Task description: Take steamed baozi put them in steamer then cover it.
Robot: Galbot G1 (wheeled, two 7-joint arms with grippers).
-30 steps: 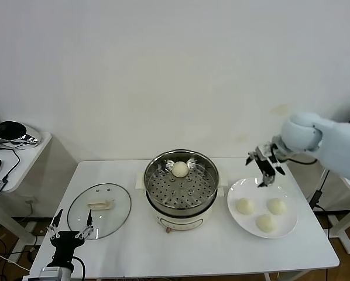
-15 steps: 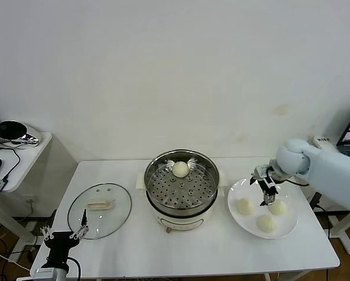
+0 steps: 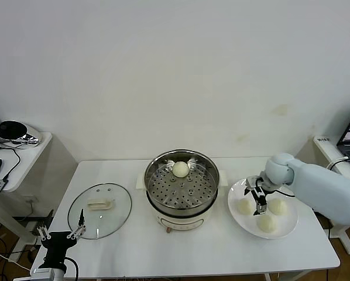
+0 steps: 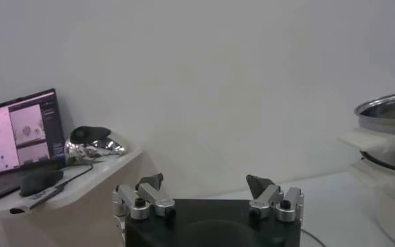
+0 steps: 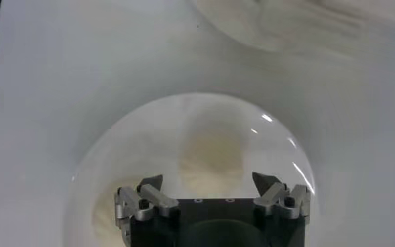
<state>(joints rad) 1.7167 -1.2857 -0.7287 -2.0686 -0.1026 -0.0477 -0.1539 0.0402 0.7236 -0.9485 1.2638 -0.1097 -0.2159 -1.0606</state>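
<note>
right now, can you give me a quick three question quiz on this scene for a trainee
1. How many baozi lie on the plate?
2. True or false: the cover is on the steamer.
3. Which hand is over the plate: A left, B right?

Key:
1. Three; a fourth baozi sits in the steamer.
2. False; it lies on the table, on the robot's left of the steamer.
3. B; the right hand is open above the plate, while the left hand waits open near the table's front edge.
</note>
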